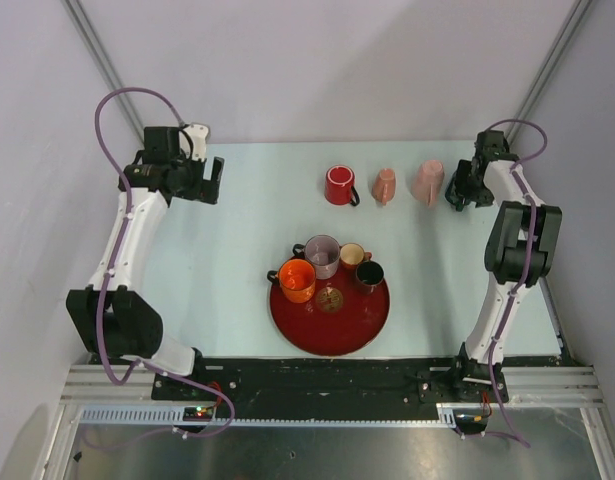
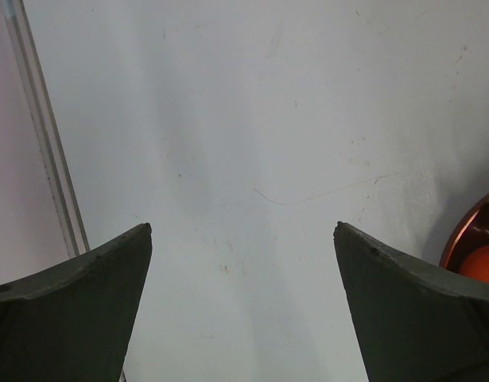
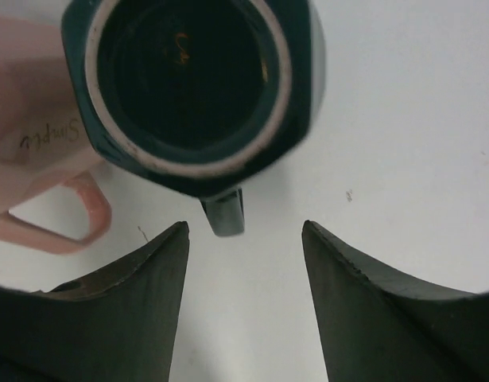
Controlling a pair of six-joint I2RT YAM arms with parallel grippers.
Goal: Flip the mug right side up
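L gripper (image 2: 242,229) wide open, holds nothing, dark wedge fingers over bare, matte pale table (image 1: 237,250). Mid-table: glossy red mug (image 1: 339,185), then round red tray (image 1: 327,345) w/ orange, grey, tan & brown mugs on it. Further R, two pink mugs (image 1: 385,185) upside down. Teal mug (image 3: 196,87) is glossy w/ a faceted body and looks base-up (pale unglazed ring on top). It sits just ahead of R gripper (image 3: 244,231), close beside a pink mug. R gripper is open, fingers either side of the teal handle, not touching it.
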